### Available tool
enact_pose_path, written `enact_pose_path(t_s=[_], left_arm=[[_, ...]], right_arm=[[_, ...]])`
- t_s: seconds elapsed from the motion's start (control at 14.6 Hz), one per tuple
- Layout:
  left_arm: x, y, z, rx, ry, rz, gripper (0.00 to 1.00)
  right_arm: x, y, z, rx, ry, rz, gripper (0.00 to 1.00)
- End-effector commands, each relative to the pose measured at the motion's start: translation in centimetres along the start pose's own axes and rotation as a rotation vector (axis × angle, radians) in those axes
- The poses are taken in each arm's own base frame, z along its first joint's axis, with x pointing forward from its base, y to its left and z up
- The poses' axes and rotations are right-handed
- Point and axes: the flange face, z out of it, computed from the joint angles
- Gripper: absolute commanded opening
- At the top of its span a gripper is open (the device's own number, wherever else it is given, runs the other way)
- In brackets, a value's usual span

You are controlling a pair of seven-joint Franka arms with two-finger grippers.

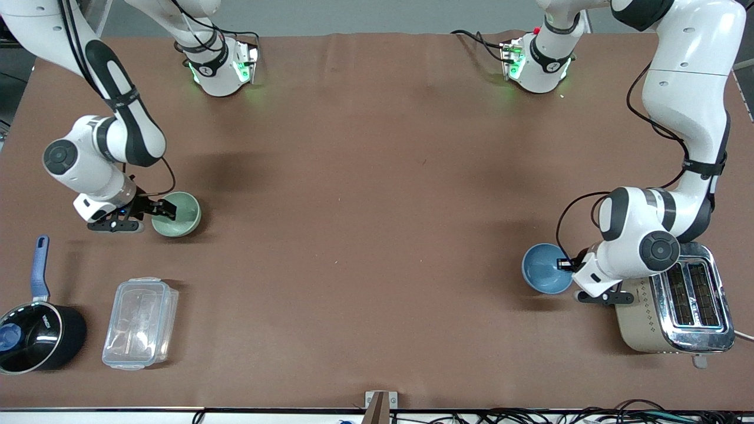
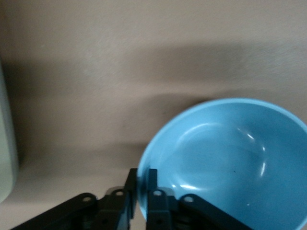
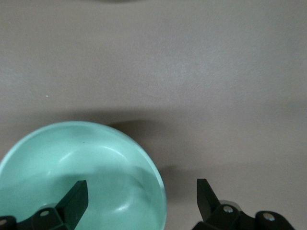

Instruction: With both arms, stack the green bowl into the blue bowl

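Black fingers of the left end effector (image 2: 139, 196) pinch the blue bowl's (image 1: 546, 268) rim, one inside and one outside, beside the toaster (image 1: 677, 306). The right end effector (image 3: 139, 199) stands wide, straddling the green bowl's (image 1: 177, 214) rim without clamping it, at the right arm's end of the tabletop (image 1: 365, 206). Both bowls sit well apart; grasping seems in hand. Next, the left must lift blue, then carry it toward green.

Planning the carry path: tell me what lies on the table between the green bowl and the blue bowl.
Nothing: in the front view only bare brown table runs between the green bowl and the blue bowl.
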Motion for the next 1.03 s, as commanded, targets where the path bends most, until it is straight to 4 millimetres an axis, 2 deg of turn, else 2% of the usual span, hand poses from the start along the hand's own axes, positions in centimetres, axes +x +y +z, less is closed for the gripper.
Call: enact_pose_path(t_s=[0.0, 0.07, 0.27, 0.34, 0.41, 0.48, 0.55, 0.68, 0.75, 0.89, 0.96], left_arm=[[1.2, 2.3, -2.1, -0.017, 0.046, 0.019, 0.0], [1.7, 3.5, -3.4, -0.03, 0.07, 0.036, 0.0], [1.7, 8.3, -5.7, -0.083, 0.097, 0.08, 0.0], [1.5, 10.0, -6.4, -0.099, 0.103, 0.081, 0.0], [1.1, 12.1, -7.0, -0.121, 0.106, 0.069, 0.0], [0.4, 15.4, -7.4, -0.143, 0.102, 0.06, 0.0], [-0.5, 19.0, -7.5, -0.146, 0.094, 0.038, 0.0], [-3.4, 27.3, -6.8, -0.146, 0.07, 0.019, 0.0], [-4.7, 31.1, -6.7, -0.149, 0.07, -0.001, 0.0], [-6.4, 36.6, -5.6, -0.164, 0.053, -0.043, 0.0], [-7.2, 38.7, -4.5, -0.17, 0.037, -0.052, 0.0]], right_arm=[[-1.5, -0.1, 0.2, -0.003, 0.009, -0.017, 0.99], [-1.6, -0.1, 0.2, -0.002, 0.005, -0.017, 0.96], [-1.7, 0.0, 0.2, 0.001, -0.017, -0.017, 0.63], [-1.6, 0.0, 0.1, 0.0, -0.014, -0.012, 0.5], [-1.5, 0.5, 0.0, -0.001, -0.009, -0.003, 0.27], [-1.4, 1.0, -0.1, -0.002, -0.005, 0.016, 0.08], [-1.3, 1.1, -0.4, -0.004, 0.001, 0.021, 0.0], [0.0, 1.2, -2.0, -0.008, 0.019, 0.013, 0.0], [1.0, 1.5, -3.6, -0.011, 0.011, 0.011, 0.0], [2.2, 1.4, -6.4, -0.006, -0.035, 0.009, 0.0], [3.1, 0.4, -8.2, -0.002, -0.04, 0.006, 0.0]])
